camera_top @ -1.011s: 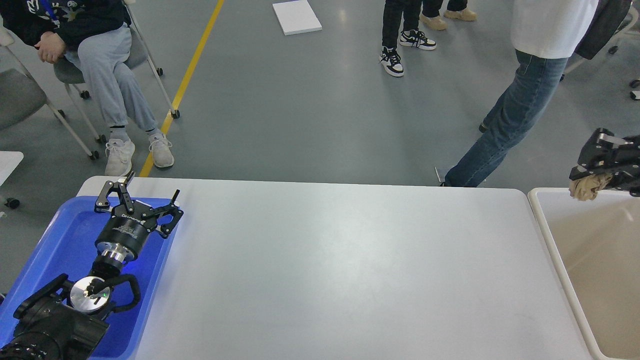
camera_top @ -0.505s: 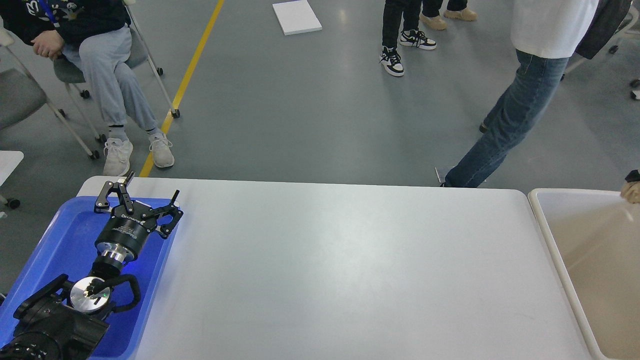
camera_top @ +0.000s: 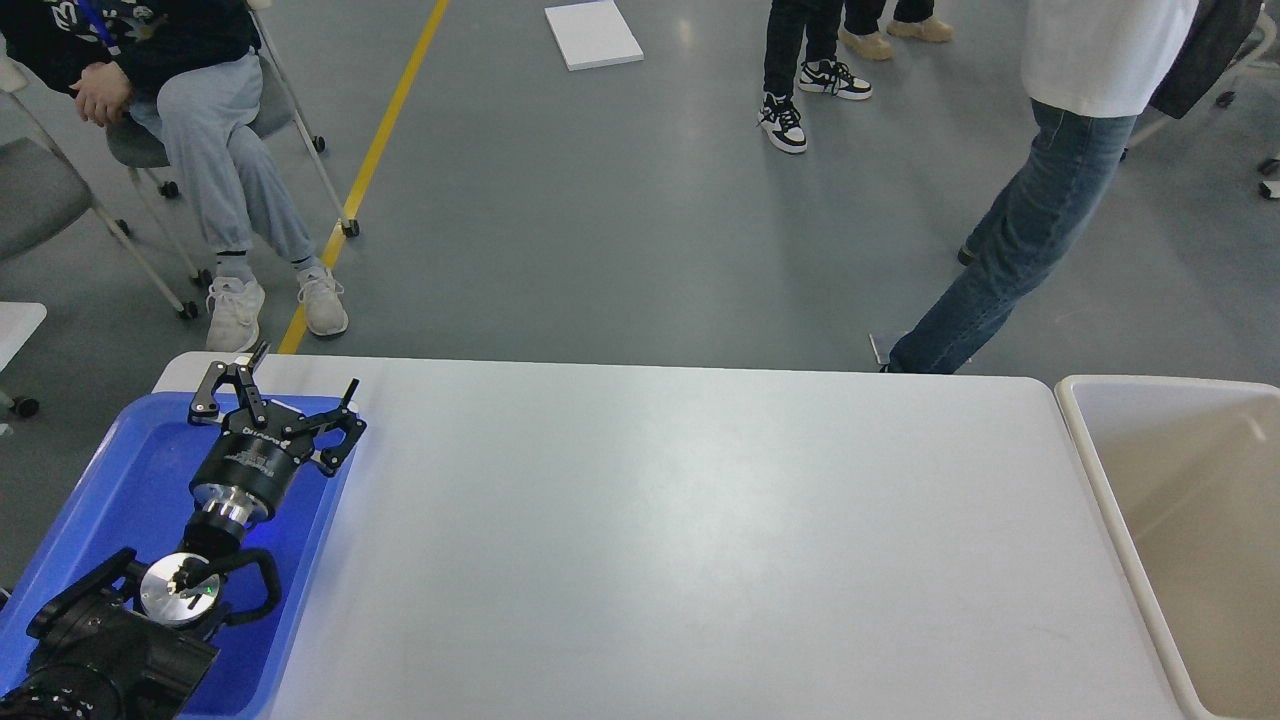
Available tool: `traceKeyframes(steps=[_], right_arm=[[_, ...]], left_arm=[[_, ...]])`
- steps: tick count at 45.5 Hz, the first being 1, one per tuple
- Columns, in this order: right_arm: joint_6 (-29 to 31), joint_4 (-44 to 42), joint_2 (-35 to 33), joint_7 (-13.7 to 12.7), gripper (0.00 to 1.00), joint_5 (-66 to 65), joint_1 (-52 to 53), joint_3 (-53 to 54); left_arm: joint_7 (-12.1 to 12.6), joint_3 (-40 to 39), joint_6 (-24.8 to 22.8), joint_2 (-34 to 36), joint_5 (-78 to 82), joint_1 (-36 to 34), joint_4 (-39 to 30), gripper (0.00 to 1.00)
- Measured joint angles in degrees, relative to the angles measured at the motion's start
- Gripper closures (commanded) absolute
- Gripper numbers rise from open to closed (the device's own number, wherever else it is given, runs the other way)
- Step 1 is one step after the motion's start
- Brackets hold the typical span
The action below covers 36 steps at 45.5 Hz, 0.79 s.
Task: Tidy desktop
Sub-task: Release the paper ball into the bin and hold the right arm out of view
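One wide white desktop fills most of the near view, its rounded far corners showing at left and right and its surface bare between the two containers that flank it. Beyond its far edge lies grey floor, crossed at the far left by a yellow line. At the right, just beside the desktop's right edge, stands a beige bin with a rounded rim; what shows of its inside holds nothing, though its right part runs out of view. At the left a blue tray sits on the near left corner of the desktop, its right rim lying on the white surface. The left arm comes in from the near left corner over the tray. On the far side, a person in jeans stands to the right, a seated person in grey trousers is at the far left on a wheeled chair, and another pair of legs in dark trousers with black and white shoes stands far centre. A flat white board lies on the floor farther off. The left gripper hangs above the tray's far right corner, its two fingers spread wide and nothing between them; whether it touches the tray rim is hard to judge from this angle. The right gripper does not show anywhere in this view.
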Motion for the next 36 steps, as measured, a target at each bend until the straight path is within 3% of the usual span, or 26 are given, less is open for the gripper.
traceKeyframes(steps=[18,36], right_arm=[[-0.39,-8.07,3.91,1.46,1.0,2.37,-18.01,13.74],[-0.47,-24.03,14.15,1.76,1.0,4.77,-36.05,28.55]], left_arm=[[-0.06,0.0,0.0,0.0,0.0,0.0,0.01,0.0],[-0.06,-0.01,0.0,0.0,0.0,0.0,0.01,0.0]])
